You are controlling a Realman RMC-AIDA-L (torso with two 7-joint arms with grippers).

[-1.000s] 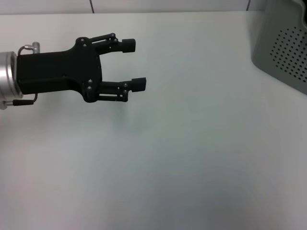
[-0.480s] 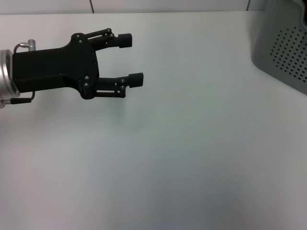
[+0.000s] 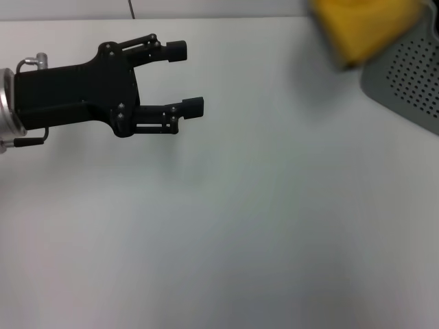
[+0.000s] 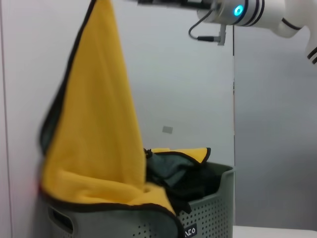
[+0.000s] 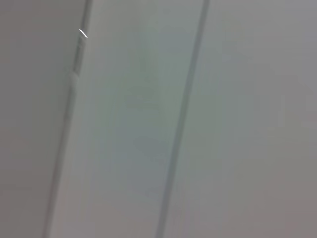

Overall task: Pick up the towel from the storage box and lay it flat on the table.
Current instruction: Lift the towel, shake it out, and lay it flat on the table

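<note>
The yellow-orange towel [image 4: 94, 144] with black edging hangs clear of the light grey storage box [image 4: 208, 218]. Its lower part hangs free in front of the box. My right gripper [image 4: 143, 2] shows only at the upper edge of the left wrist view, above the box, and holds the towel's top corner. In the head view the towel [image 3: 363, 27] shows blurred at the top right, above the box [image 3: 405, 75]. My left gripper [image 3: 185, 77] is open and empty, hovering over the white table [image 3: 240, 226] at the left, fingers pointing toward the box.
More cloth lies in the box, a dark grey-green piece [image 4: 171, 171] with another yellow edge. The box stands at the table's far right corner. A grey wall rises behind the table.
The towel has risen into the head view at the top right, where only the box showed before. My left gripper has drifted slightly left and up, still open.
</note>
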